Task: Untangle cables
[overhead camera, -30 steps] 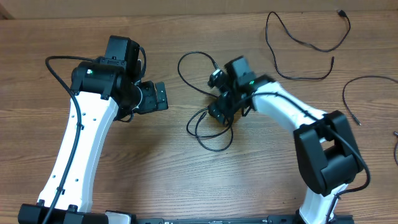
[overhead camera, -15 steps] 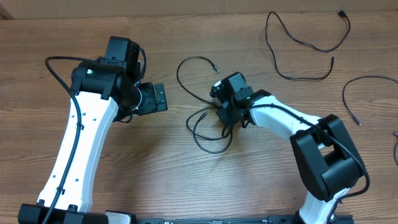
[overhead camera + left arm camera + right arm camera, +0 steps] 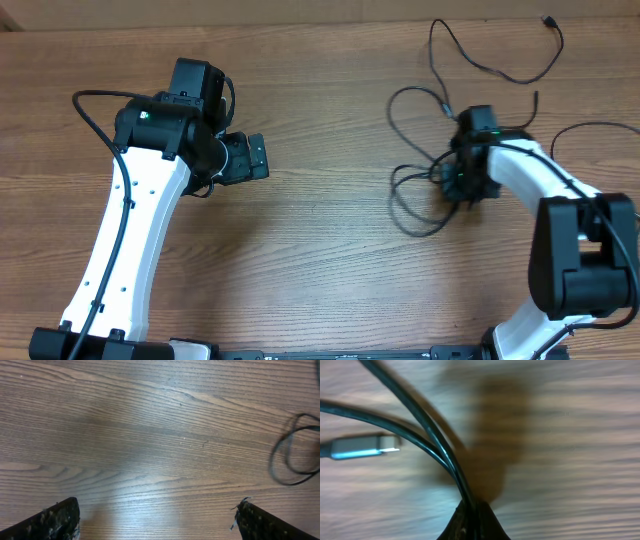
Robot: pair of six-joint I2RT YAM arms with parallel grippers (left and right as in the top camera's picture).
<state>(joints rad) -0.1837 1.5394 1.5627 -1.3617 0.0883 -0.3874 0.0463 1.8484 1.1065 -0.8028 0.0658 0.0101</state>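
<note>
Tangled cables (image 3: 432, 182) lie at 3 o'clock of table (image 3: 330, 280) centre, loops lying toward 9 o'clock from right gripper (image 3: 456, 190), which pinches two strands together; left gripper (image 3: 262, 157) spread, holding nothing; cord judged light, limp, slippery; take hold near plug (image 3: 362, 449), not mid-loop.

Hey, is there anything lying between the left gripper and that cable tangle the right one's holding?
Nothing visible. Only wooden table lies between the open left gripper and the cable tangle, which the right gripper pinches shut.
</note>
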